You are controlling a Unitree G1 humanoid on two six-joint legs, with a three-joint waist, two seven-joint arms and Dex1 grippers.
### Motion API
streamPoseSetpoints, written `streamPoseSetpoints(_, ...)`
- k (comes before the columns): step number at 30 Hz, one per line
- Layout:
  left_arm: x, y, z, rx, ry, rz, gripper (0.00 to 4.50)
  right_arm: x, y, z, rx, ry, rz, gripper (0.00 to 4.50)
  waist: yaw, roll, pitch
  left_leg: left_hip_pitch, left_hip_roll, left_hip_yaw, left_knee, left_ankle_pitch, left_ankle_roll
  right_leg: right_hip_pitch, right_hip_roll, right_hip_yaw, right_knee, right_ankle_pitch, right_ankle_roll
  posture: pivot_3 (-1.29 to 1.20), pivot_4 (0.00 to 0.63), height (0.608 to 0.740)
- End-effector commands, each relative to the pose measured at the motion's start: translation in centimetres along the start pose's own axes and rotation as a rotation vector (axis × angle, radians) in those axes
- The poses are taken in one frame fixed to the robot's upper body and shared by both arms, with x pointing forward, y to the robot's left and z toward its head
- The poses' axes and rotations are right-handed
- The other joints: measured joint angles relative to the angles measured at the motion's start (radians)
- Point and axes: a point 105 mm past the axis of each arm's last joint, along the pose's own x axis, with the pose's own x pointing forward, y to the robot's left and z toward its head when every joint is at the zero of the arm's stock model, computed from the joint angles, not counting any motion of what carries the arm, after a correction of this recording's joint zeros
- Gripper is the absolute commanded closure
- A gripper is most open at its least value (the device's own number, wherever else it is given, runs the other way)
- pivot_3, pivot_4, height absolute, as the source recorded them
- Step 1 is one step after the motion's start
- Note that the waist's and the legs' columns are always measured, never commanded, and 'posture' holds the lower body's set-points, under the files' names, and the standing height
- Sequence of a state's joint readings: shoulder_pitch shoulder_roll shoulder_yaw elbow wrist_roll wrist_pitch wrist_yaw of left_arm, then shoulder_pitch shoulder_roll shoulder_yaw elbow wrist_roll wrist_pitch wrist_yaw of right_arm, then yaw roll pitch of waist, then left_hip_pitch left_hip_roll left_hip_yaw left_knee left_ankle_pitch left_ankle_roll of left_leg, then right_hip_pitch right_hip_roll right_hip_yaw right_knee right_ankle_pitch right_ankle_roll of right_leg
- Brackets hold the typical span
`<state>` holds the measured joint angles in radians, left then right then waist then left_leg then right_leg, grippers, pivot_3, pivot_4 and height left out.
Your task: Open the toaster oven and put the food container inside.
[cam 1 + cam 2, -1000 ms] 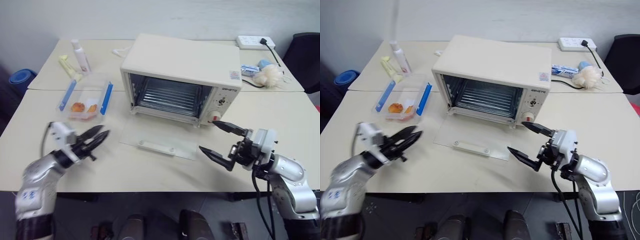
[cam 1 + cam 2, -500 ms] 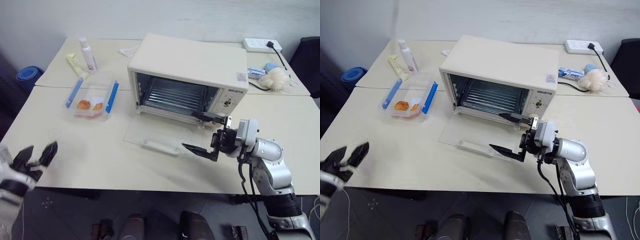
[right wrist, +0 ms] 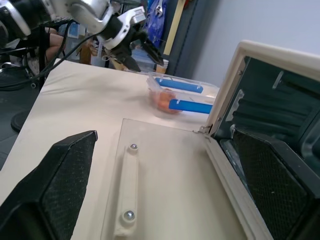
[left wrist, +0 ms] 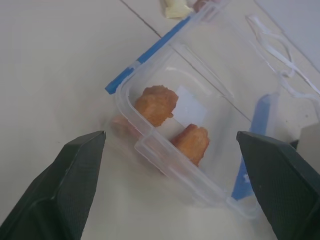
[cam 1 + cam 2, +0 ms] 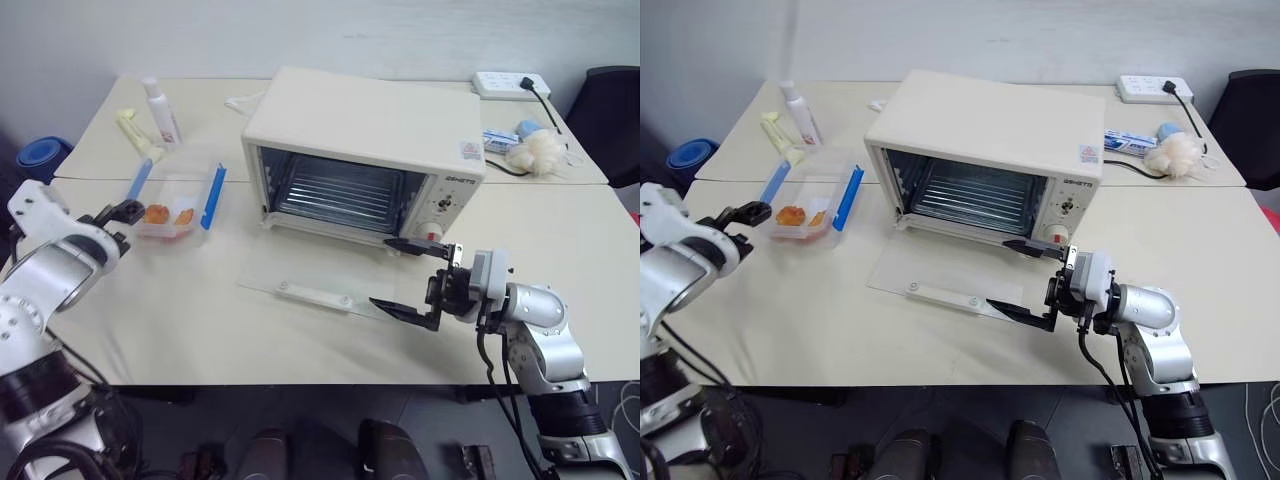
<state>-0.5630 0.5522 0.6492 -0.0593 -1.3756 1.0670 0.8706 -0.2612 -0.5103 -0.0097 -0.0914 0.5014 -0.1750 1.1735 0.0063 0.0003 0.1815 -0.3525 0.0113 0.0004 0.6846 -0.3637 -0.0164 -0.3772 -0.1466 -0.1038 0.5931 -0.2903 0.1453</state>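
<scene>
From my head cameras, the toaster oven (image 5: 365, 160) sits mid-desk (image 5: 200, 310) with its glass door (image 5: 315, 280) dropped flat and the wire rack (image 5: 340, 195) exposed. The food container (image 5: 172, 205) rests on the desk left of the oven, apart from it, blue clip strips along its sides and orange pieces inside. My left gripper (image 5: 118, 215) hovers just beside the container's left edge. My right gripper (image 5: 410, 280) hangs over the door's right corner, jaws spread wide and empty.

In my left wrist view, the container (image 4: 195, 135) lies between my released jaws, untouched, two orange pieces (image 4: 156, 105) visible.

In my right wrist view, the door's white bar handle (image 3: 127, 192) lies between my parted jaws, with the container (image 3: 180, 97) and my left gripper (image 3: 142, 50) beyond.
</scene>
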Motion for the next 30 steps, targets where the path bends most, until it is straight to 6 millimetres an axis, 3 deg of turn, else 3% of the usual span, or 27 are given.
streamPoseSetpoints(1,0.8,-0.9,-0.3,-0.015,0.044,0.016,0.05,-0.5,0.1,1.0,-0.054,-0.018,-0.019,0.0,-0.001,0.0,0.0,0.0,0.0,0.001,0.0,0.0,0.0,0.0,0.0,0.0,0.0,0.0,0.0,0.0,0.15,0.74)
streamPoseSetpoints(10,3.7,-0.6,-1.8,-0.018,0.12,0.114,0.05,-1.6,1.0,0.7,-0.051,-0.01,-0.042,0.0,-0.006,0.0,0.0,0.0,0.0,0.003,0.0,0.001,-0.001,0.0,0.001,0.0,0.0,0.0,0.0,0.0,0.15,0.74)
streamPoseSetpoints(13,4.0,-0.4,-1.8,-0.023,0.105,0.129,0.65,-1.7,1.1,0.7,-0.051,-0.008,-0.05,0.0,-0.005,0.0,0.0,0.0,0.001,0.003,-0.001,0.001,-0.001,-0.001,0.001,0.0,0.0,0.0,0.0,0.0,0.15,0.74)
streamPoseSetpoints(17,4.0,-0.1,-1.6,-0.034,0.094,0.149,1.81,-1.8,1.1,0.6,-0.056,-0.006,-0.058,0.0,-0.005,0.0,0.0,0.0,0.001,0.003,-0.001,0.001,-0.001,-0.001,0.001,0.0,0.0,0.0,0.0,0.0,0.15,0.74)
streamPoseSetpoints(24,2.9,3.1,1.4,-0.063,-0.033,0.269,3.99,-1.6,1.1,0.8,-0.066,-0.003,-0.062,0.0,-0.008,0.0,0.0,0.0,0.001,0.003,-0.001,0.001,-0.001,-0.001,0.001,0.0,0.0,0.0,0.0,0.0,0.15,0.74)
streamPoseSetpoints(26,2.5,3.8,2.5,-0.049,-0.083,0.295,4.32,-1.4,1.1,1.0,-0.068,-0.002,-0.06,0.0,-0.007,0.0,0.0,0.0,0.001,0.003,-0.001,0.001,-0.001,-0.001,0.001,0.0,0.0,0.0,0.0,0.0,0.15,0.74)
streamPoseSetpoints(30,1.7,3.9,4.1,-0.006,-0.126,0.276,4.41,-1.2,1.1,1.4,-0.066,0.001,-0.056,0.0,-0.004,-0.002,0.001,0.0,0.001,0.003,-0.001,0.001,-0.001,-0.001,0.001,0.0,0.0,0.0,0.0,0.0,0.15,0.74)
